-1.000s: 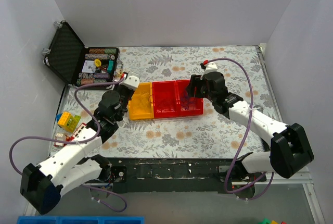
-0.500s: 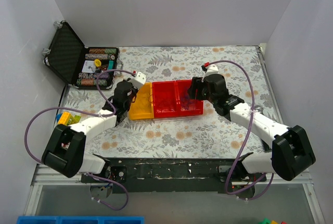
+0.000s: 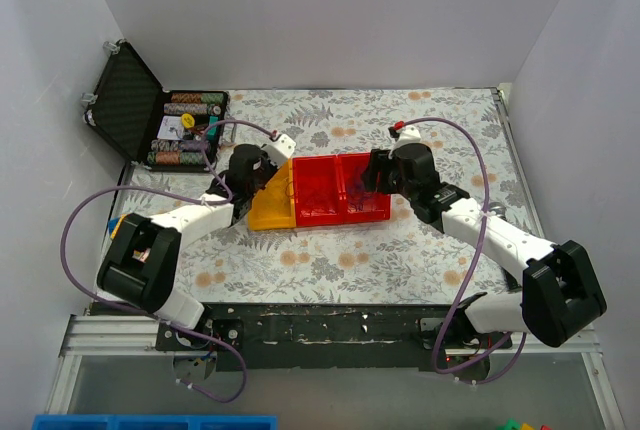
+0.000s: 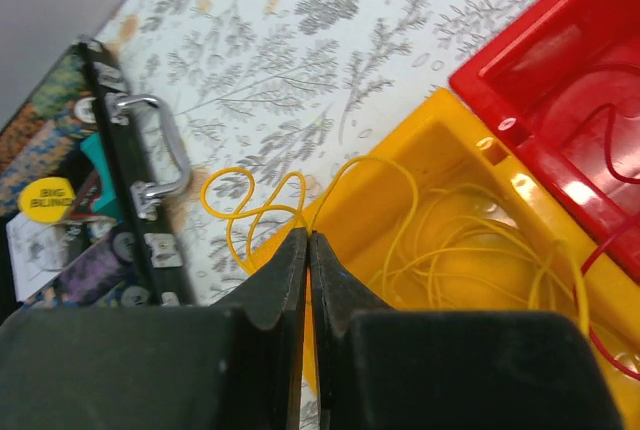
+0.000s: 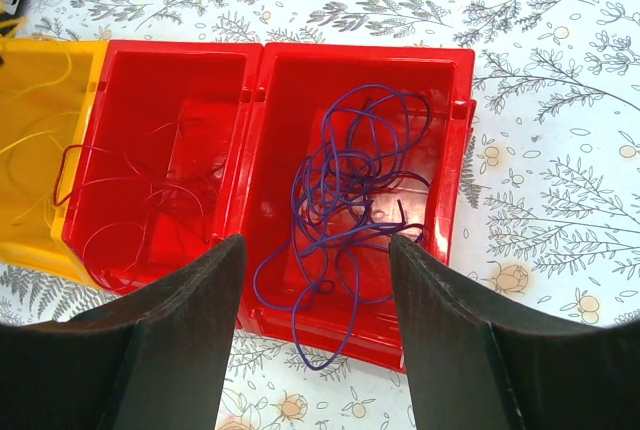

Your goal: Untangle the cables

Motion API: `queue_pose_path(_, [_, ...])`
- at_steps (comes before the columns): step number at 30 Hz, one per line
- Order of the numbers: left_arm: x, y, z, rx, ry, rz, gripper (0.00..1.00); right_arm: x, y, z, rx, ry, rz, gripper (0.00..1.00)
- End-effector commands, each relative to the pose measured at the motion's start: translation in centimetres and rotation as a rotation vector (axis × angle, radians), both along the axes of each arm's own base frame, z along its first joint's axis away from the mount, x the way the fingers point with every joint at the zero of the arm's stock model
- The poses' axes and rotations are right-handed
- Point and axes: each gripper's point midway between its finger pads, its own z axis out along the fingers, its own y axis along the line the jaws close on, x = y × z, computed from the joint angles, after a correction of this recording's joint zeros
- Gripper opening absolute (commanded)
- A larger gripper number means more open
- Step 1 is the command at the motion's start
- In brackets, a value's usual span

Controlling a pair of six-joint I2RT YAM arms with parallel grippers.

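The left pincer (image 4: 307, 242) is closed tight on a strand of the yellow wires (image 4: 470, 250), which lie in the yellow bin (image 4: 400, 137); loops stick up in the air from the fingertips. The right pincer (image 5: 315, 250) hangs wide open, holding nothing, above the purple wires (image 5: 350, 180) in the red bin (image 5: 455, 150). The red wires (image 5: 120, 200) lie in the neighbouring red bin (image 5: 180, 50) at its 9 o'clock.

White-and-black arms (image 3: 497, 233), trailing mauve cables (image 3: 68, 243)

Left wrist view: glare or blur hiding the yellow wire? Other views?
Left wrist: yellow wire crisp over the tablecloth, low contrast inside the yellow bin, small glare spots on its rim. Right wrist: purple wire sharp, sheen on the red bin floor. Top external: wires barely resolve.
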Motion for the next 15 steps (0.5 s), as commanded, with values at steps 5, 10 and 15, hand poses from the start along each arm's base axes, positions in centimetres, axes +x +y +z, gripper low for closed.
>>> queue_pose_path(5, [-1.3,-0.6,-4.2,0.058,0.119,-0.079,0.00,0.5,-0.7,0.8,0.022,-0.029,-0.030,0.67])
queue_pose_path(10, [-2.0,-0.6,-4.7,0.063,0.154,-0.095,0.09,0.7,-0.6,0.9,0.033,-0.025,-0.026,0.67])
queue_pose_path(15, [-2.2,-2.2,-1.8,-0.007,0.221,-0.131,0.62,0.8,-0.3,1.1,0.042,-0.016,-0.022,0.68])
